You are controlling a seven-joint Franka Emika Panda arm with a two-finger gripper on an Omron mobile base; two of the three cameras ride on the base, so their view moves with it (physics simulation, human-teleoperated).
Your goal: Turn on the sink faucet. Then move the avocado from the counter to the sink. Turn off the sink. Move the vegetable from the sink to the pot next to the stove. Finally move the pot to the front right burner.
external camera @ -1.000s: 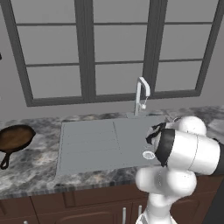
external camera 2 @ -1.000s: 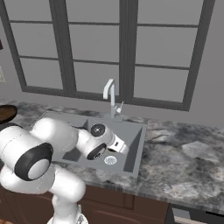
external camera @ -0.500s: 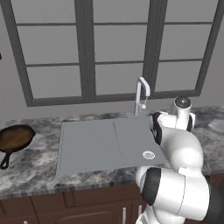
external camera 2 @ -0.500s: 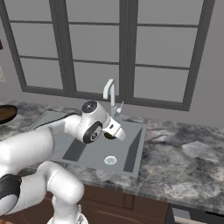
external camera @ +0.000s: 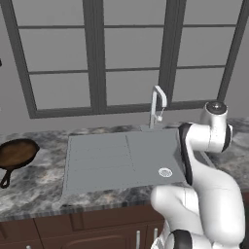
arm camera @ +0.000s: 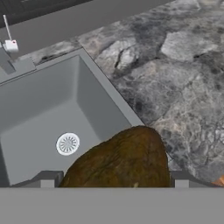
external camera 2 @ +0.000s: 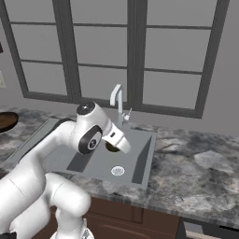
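Hand (arm camera: 113,186) grasping avocado (arm camera: 120,159), hovering over sink (arm camera: 39,118) rim; should be carrying it out toward pot before letting go

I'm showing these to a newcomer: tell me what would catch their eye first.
The white arm arches over the grey sink, the hand holding a brown avocado above the basin near its right edge. Behind the sink, the white faucet stands against tall dark-framed windows. Far left on the marbled counter sits a dark skillet.
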